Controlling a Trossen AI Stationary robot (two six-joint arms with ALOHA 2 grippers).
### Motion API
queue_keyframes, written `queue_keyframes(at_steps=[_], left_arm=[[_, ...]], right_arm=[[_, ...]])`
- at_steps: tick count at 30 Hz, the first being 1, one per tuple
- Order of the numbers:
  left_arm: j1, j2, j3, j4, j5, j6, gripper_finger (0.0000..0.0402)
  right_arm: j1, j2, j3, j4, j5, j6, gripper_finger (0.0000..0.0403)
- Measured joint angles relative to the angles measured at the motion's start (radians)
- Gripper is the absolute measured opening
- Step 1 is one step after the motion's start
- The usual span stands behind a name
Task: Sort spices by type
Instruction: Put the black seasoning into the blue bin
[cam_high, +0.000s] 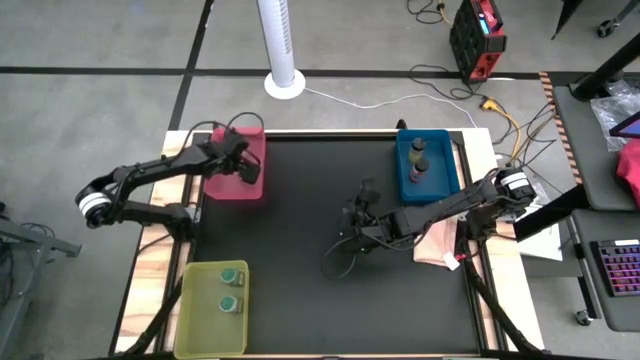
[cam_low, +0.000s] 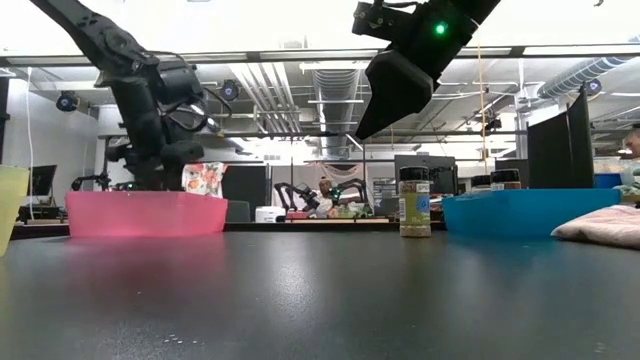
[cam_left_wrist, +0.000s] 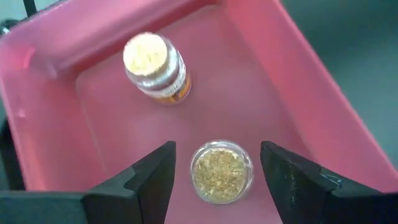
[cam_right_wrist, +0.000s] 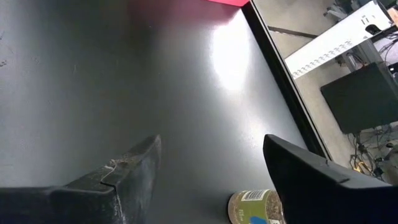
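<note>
While your left gripper hangs over the pink tray at about ten o'clock on the table, its fingers are spread with nothing pinched, one either side of a pale-topped jar standing below them. A second pale-topped jar stands in the same tray, a little apart from the first. Your right gripper hovers above the bare black mat near the table's middle, fingers spread and empty, raised clear of the surface. One jar with a dark cap stands alone on the mat beside it. Two dark-capped jars sit in the blue tray at two o'clock, and two green-lidded jars in the yellow-green tray at seven o'clock.
</note>
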Motion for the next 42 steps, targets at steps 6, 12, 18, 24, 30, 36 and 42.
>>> queue_keyframes(at_steps=[6,12,18,24,30,36,42], left_arm=[[-0.003,-0.051,0.075,-0.094,-0.005,0.037,0.0217],[-0.079,-0.175,0.068,-0.102,-0.036,0.031,0.0217],[-0.325,-0.324,0.032,-0.08,-0.069,-0.007,0.0217],[-0.715,-0.385,0.032,-0.028,-0.266,-0.071,0.0217],[-1.099,-0.372,0.031,-0.026,-0.524,-0.199,0.0217],[-1.321,-0.344,0.031,-0.025,-0.689,-0.292,0.0217],[-1.357,-0.332,0.031,-0.026,-0.707,-0.313,0.0217]], right_arm=[[0.0,0.0,0.0,0.0,0.001,0.013,0.027],[0.0,-0.002,0.0,-0.001,0.001,0.035,0.0276],[-0.01,-0.033,0.008,-0.001,0.0,0.095,0.0266],[-0.043,-0.048,0.054,0.0,-0.078,0.166,0.026],[-0.079,-0.048,0.116,-0.093,-0.16,0.325,0.028],[-0.171,-0.048,0.259,-0.444,-0.187,0.505,0.0303],[-0.37,-0.048,0.308,-0.563,-0.474,0.485,0.0315]])
